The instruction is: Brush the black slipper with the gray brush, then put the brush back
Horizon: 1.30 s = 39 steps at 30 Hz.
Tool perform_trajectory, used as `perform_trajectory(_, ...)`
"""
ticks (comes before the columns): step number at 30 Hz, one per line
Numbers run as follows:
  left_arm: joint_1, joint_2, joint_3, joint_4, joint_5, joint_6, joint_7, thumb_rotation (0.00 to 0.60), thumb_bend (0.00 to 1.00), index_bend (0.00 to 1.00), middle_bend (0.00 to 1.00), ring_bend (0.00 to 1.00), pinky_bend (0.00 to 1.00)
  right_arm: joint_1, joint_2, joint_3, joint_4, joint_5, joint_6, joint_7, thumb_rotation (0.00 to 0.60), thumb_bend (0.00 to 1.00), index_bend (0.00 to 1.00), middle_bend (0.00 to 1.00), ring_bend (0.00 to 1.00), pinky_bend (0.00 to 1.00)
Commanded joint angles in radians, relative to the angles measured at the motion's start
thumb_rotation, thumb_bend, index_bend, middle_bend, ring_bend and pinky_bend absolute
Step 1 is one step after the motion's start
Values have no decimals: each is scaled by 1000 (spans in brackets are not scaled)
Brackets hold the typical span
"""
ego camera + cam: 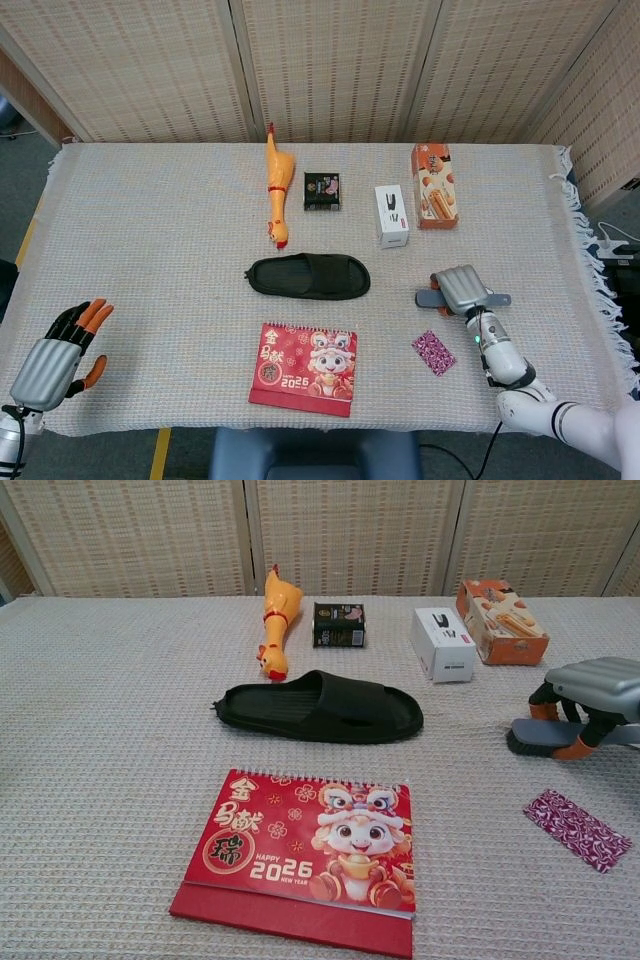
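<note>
Red calendar stood nearest the robot, just in front of the black slipper. Well to the slipper's left, the left hand held nothing, its fingers spread. To the slipper's right, well apart from it, the right hand gripped the gray brush low over the woven cloth. Behind the slipper lay a rubber chicken.

right hand fingers curled in a grip low over table, left hand fingers spread
</note>
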Motion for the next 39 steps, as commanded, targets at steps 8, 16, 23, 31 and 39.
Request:
perform_trajectory(8, -5, -4, -3, 7, -18, -19, -2, 600, 479, 0, 0, 0, 111, 1, 46, 3, -40, 39, -77, 18, 600, 378, 0, 12, 2, 370)
perform_trajectory(16, -4, -2, -2, 0, -21, -19, 5, 600, 477, 0, 0, 0, 115, -12, 127, 9, -140, 28, -53, 32, 600, 287, 0, 0, 0, 314)
perform_trajectory(23, -4, 0, 0, -8, -24, -24, 15, 600, 478, 0, 0, 0, 116, -42, 243, 17, -295, 14, 34, 8, 600, 211, 0, 0, 0, 273)
perform_trajectory(31, 5, -3, -2, -2, -5, 12, 17, 600, 480, 0, 0, 0, 116, -240, 322, -51, -439, -280, 435, 102, 600, 205, 0, 0, 0, 103)
perform_trajectory(39, 6, -34, -25, 42, 9, 62, -5, 600, 479, 0, 0, 0, 107, -490, 226, -159, -276, -447, 786, 109, 600, 205, 0, 0, 0, 0)
